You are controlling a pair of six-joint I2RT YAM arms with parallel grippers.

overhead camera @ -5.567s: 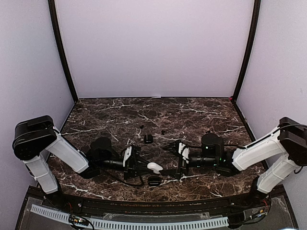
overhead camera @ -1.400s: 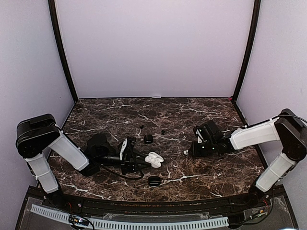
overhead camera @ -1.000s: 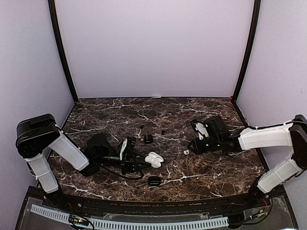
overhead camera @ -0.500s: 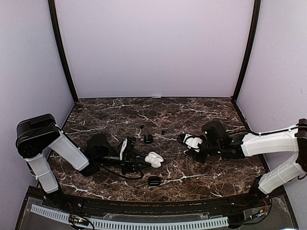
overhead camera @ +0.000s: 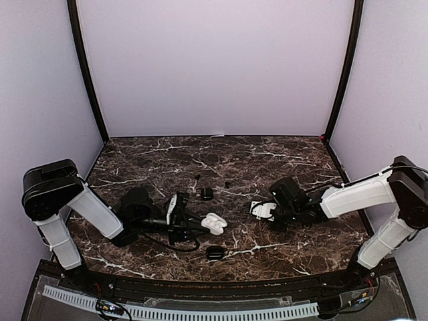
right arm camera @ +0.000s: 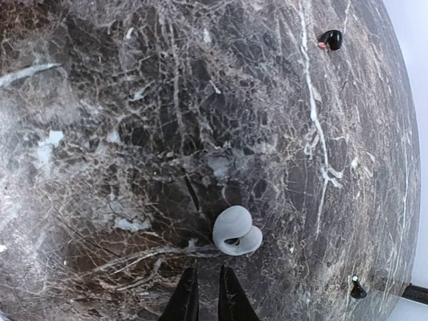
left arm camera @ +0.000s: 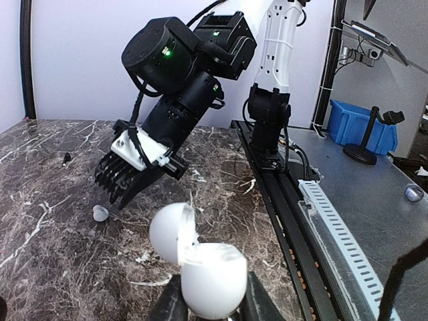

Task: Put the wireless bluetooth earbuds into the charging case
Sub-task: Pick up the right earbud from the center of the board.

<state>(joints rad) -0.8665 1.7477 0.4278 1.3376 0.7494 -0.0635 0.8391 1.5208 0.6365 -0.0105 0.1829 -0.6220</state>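
Observation:
My left gripper (left arm camera: 206, 302) is shut on the base of a white charging case (left arm camera: 206, 275), whose lid stands open; the top view shows the case (overhead camera: 215, 223) left of centre. One white earbud (right arm camera: 236, 232) lies on the marble just beyond my right gripper (right arm camera: 206, 299). That gripper's jaws are nearly together with nothing between them. In the left wrist view the same earbud (left arm camera: 100, 213) sits beside the right gripper (left arm camera: 115, 199), which points down at the table. In the top view the right gripper (overhead camera: 257, 209) hangs low, right of the case.
Two black cases rest on the marble table (overhead camera: 154, 160), one (overhead camera: 215, 252) near the front and one (overhead camera: 206, 193) farther back. Small black earbuds (overhead camera: 197, 176) (overhead camera: 227, 184) lie behind them. Two black earbuds (right arm camera: 330, 39) (right arm camera: 358, 289) also show in the right wrist view.
The right arm has swung left and come down low over the white earbud, and its jaws have narrowed. The left arm and the white case have stayed where they were.

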